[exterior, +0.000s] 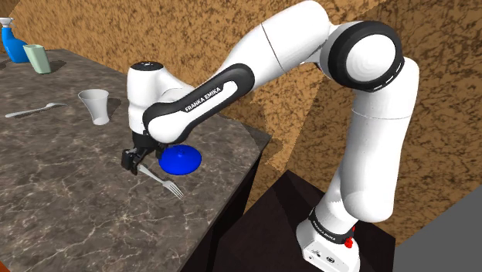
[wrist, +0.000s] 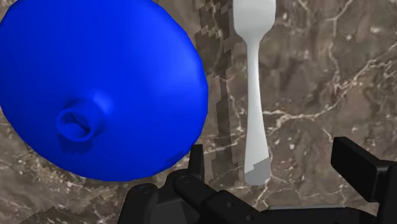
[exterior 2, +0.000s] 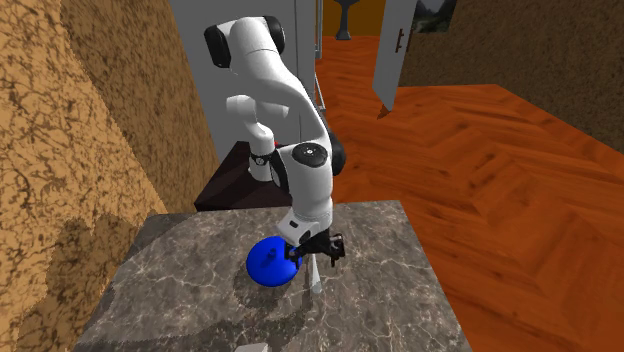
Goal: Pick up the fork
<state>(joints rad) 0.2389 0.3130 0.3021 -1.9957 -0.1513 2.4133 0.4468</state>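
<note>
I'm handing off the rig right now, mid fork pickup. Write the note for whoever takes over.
Gripper: open, low over the counter, one finger either side of the handle of the fork, not touching it.
The fork lies flat on the counter, beside an upturned blue bowl.
Done: approach, alignment.
Left: close on the handle, lift; probably keep clear of the bowl.

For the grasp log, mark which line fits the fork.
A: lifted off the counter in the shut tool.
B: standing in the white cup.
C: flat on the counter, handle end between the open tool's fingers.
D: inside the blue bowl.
C: the fork lies flat on the counter, its handle end between the tool's spread fingers, which do not touch it.
</note>
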